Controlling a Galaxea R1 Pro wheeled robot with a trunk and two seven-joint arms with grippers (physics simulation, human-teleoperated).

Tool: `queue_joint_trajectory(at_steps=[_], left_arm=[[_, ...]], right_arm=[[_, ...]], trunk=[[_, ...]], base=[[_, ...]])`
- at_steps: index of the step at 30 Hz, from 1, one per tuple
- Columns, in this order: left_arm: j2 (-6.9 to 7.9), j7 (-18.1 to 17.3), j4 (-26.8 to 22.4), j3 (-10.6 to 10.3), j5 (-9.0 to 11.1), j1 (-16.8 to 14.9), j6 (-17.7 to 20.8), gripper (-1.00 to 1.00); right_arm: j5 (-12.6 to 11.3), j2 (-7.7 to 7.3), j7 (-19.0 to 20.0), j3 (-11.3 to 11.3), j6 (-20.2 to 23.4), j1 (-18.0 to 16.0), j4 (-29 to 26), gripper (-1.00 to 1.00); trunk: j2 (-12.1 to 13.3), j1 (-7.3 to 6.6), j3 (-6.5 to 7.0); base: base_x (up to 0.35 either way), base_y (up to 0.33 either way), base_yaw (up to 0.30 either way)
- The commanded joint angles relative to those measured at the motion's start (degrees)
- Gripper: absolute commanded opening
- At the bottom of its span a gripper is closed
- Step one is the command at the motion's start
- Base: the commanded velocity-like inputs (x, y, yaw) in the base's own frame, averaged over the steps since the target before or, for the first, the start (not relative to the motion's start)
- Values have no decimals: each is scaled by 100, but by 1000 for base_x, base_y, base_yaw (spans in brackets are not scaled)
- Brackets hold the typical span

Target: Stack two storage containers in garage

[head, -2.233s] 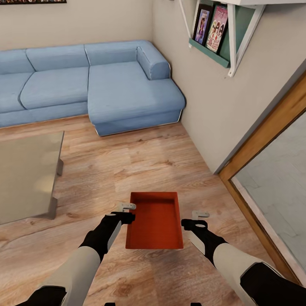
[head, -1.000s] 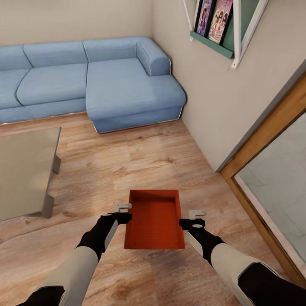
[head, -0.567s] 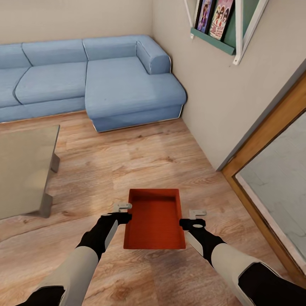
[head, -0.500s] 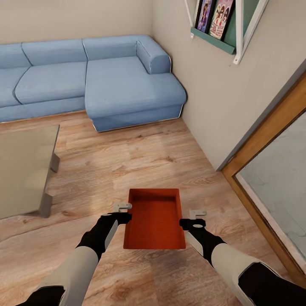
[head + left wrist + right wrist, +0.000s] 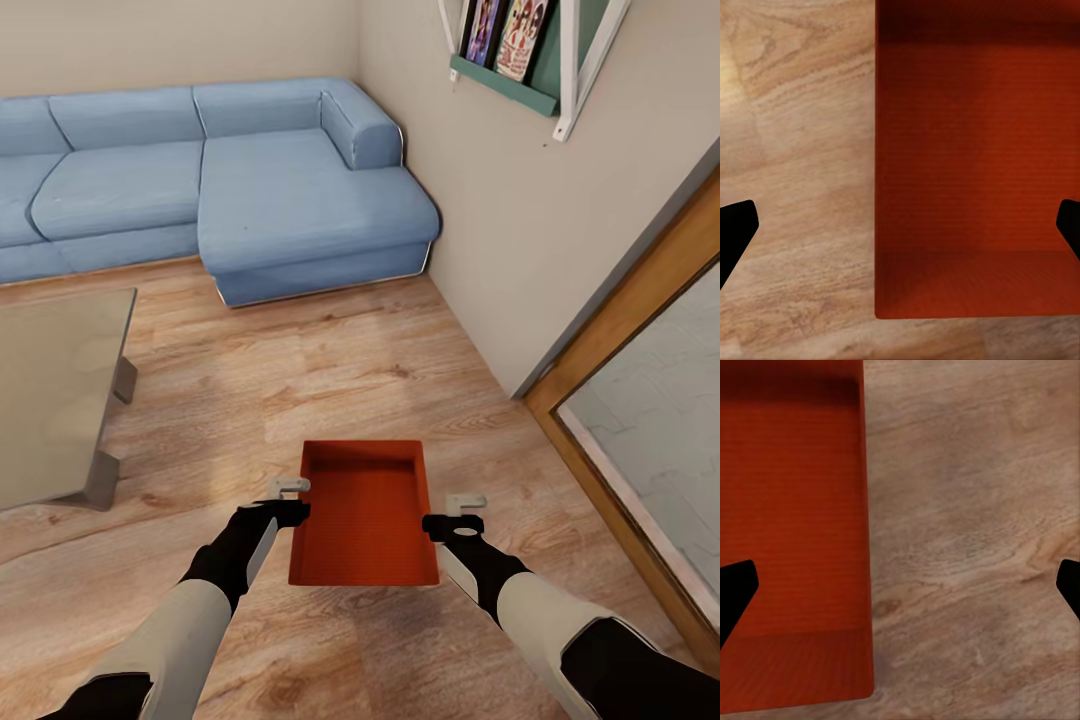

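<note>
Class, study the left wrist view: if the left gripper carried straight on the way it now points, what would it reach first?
Probably the left wall of the storage container: the left gripper straddles it, one fingertip over the wood floor, the other over the container's inside. Depth is unclear.

head: high, looking forward-down | wrists: close, straight down | shared: storage container (image 5: 364, 515), wood floor (image 5: 330, 360)

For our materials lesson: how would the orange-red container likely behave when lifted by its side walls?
The orange-red container has flat, straight walls, so probably stiff. It looks empty and open-topped, so likely light. Low and wide, it seems unlikely to tip.
</note>
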Motion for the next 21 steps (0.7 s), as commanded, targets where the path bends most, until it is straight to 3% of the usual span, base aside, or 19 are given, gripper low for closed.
queue_joint_trajectory(at_steps=[1, 21], left_arm=[[-8, -15, -10, 36, -57, -1, 29, 100], [-9, -14, -10, 38, -57, -1, 29, 100]], right_arm=[[-34, -3, -36, 49, 24, -3, -9, 100], [-34, -3, -36, 49, 24, -3, -9, 100]], trunk=[[-43, 22, -22], [-845, 461, -381]], base=[[0, 0, 0], [0, 0, 0]])
